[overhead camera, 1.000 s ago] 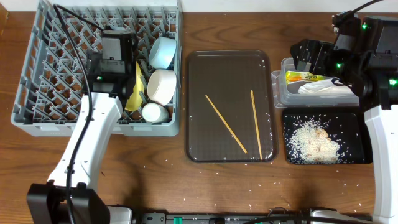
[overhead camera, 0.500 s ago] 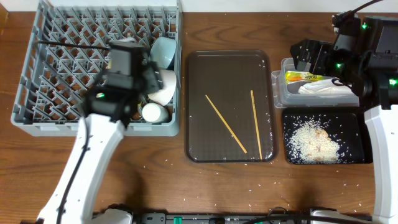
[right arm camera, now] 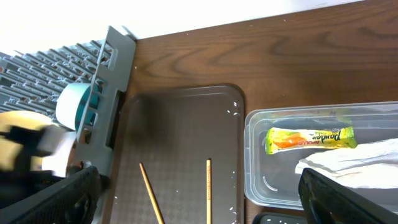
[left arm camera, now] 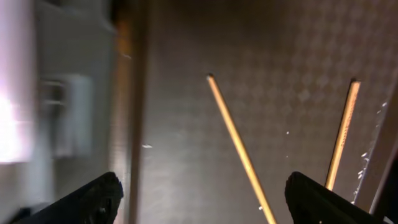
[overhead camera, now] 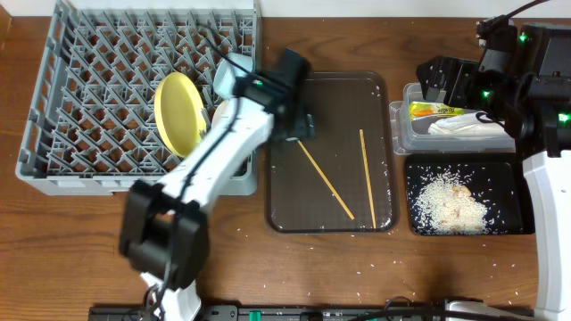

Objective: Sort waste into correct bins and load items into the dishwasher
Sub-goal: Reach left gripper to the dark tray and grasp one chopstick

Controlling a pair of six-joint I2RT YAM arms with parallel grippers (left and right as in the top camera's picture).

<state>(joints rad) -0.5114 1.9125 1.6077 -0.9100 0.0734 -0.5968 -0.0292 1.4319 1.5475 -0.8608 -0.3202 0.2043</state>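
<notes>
Tray [overhead camera: 339, 107] mid free betw 2 chopsticks [overhead camera: 325, 177]; rack [overhead camera: 255, 175] wall blocks L side, tub [overhead camera: 396, 125] R side

overhead: fixed high, looks straight down, whole surface [overhead camera: 357, 267] edge to edge | left wrist: very close, faces down at the brown tray [left arm camera: 180, 99] near its left edge, blurred | right wrist: higher, angled down over the back right part, clear tub [right arm camera: 273, 177] to rack [right arm camera: 117, 57] | shared by all: brown tray, two chopsticks [overhead camera: 325, 176]

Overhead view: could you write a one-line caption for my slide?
Left hand open above the brown tray with two chopsticks; yellow plate loaded in the grey rack.
</notes>
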